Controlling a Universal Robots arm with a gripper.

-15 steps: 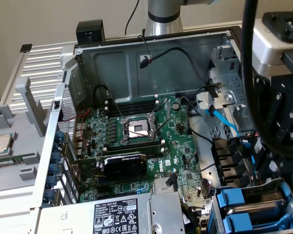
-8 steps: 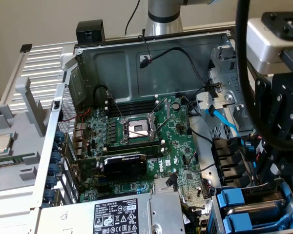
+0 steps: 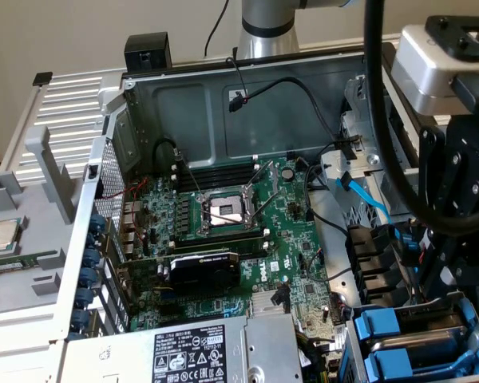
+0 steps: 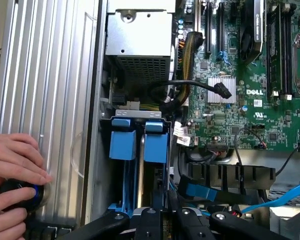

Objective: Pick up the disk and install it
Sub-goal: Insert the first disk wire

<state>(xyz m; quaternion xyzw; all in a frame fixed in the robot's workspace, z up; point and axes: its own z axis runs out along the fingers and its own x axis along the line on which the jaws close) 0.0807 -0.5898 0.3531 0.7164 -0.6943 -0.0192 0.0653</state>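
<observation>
Two blue plastic carrier frames (image 4: 122,142) (image 4: 155,142) stand side by side in the drive cage at the case's corner. A thin silver-grey edge of a disk (image 4: 140,170) shows between them. I cannot tell which carrier holds the task's disk. In the exterior view the same blue carriers (image 3: 381,327) (image 3: 393,365) sit at the lower right, with grey metal (image 3: 428,341) behind them. My gripper (image 4: 159,212) hangs right over the two carriers, its black linkage spread wide. In the exterior view the gripper (image 3: 455,279) is low over the cage.
A person's hand (image 4: 12,165) rests on a round black button with a blue light (image 4: 20,194) outside the case. The power-supply box (image 4: 137,40) (image 3: 191,351), motherboard (image 3: 231,231), a black cable (image 4: 200,85) and a blue cable (image 3: 367,199) crowd the cage. A CPU chip (image 3: 1,234) lies on the grey tray.
</observation>
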